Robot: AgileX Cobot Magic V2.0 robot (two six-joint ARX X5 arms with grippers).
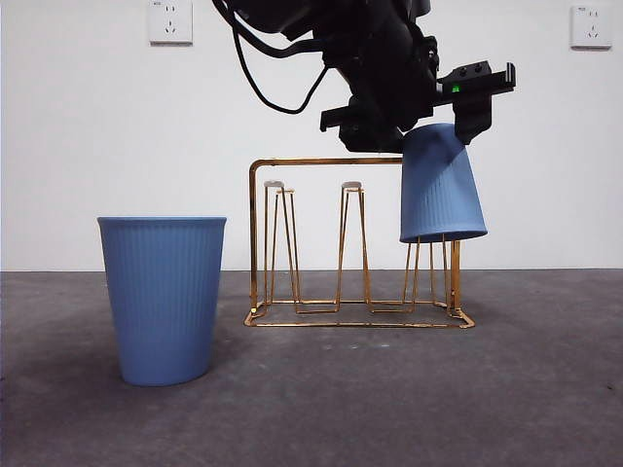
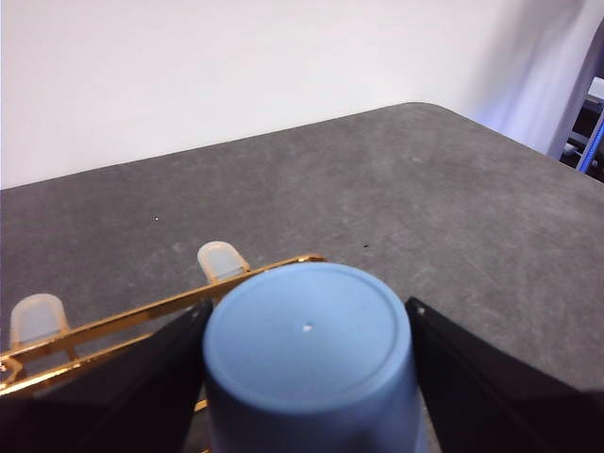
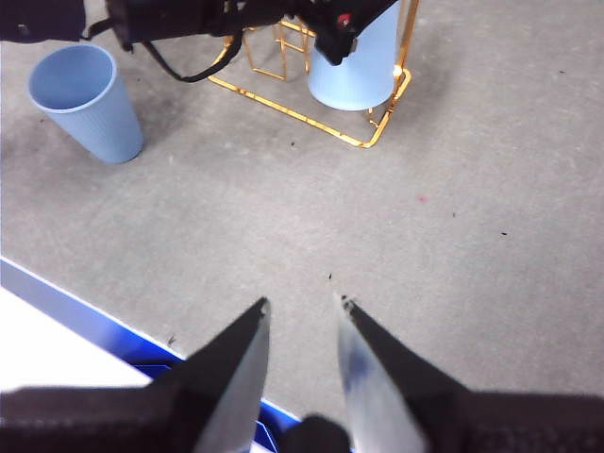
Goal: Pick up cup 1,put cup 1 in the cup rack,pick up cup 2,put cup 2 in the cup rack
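No readable writing or brands. Front view: left gripper (image 1: 438, 122) upper centre-right, jaws pinching inverted blue cup (image 1: 442, 185), tilted, over right-end peg of gold rack (image 1: 321, 161). Second blue cup (image 1: 164, 297) upright on table (image 1: 389, 409), lower left, apart from rack. Only right wrist view shows right gripper (image 3: 302, 307): lower centre, jaws slightly spread, empty, above bare table.

The inverted ribbed blue plastic cup (image 1: 441, 185) hides the tip of the gold wire rack's (image 1: 321, 243) peg beneath it. The black left gripper (image 2: 310, 377) covers the cup's base in the front view.
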